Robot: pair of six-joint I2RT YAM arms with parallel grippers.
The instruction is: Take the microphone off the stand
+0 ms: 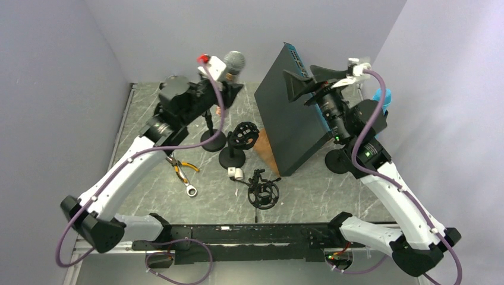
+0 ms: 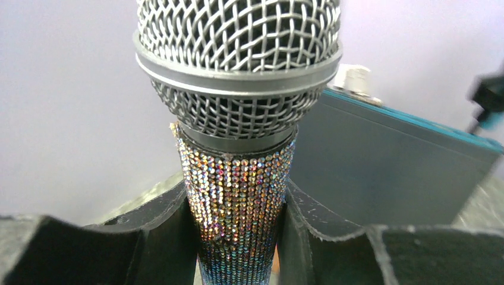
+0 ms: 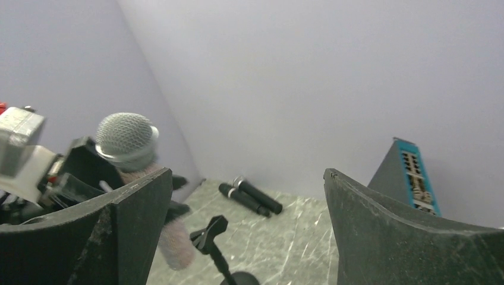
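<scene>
Here, the left gripper (image 2: 238, 237) holds the mic (image 2: 238, 59) up just left of the middle of the table (image 1: 309, 190), its two dark fingers (image 2: 169, 228) pressed against either side of the rhinestone-covered handle just below the silver mesh head. The mic points upward and slightly to the right, above the stand (image 1: 212, 135), whose round base sits on the table just near of the raised arm. In the right wrist view the stand's clip (image 3: 209, 230) is bare, with the mic's handle beside it on the left and apart from it. The right gripper (image 1: 309, 80) hangs in the air at the far right, jaws spread wide with nothing between them, facing the mic across the top edge of a dark box (image 1: 294, 113) that leans upright at mid-table. Just right of the stand is a second stand (image 1: 233, 155) carrying a round shock mount (image 1: 243, 134), and another shock mount (image 1: 263, 193) lies nearer the arms. Pliers (image 1: 180, 168) and a wrench (image 1: 189, 189) lie on the left, under the left arm. Two black mics (image 3: 249, 198) lie side by side against the far wall.
</scene>
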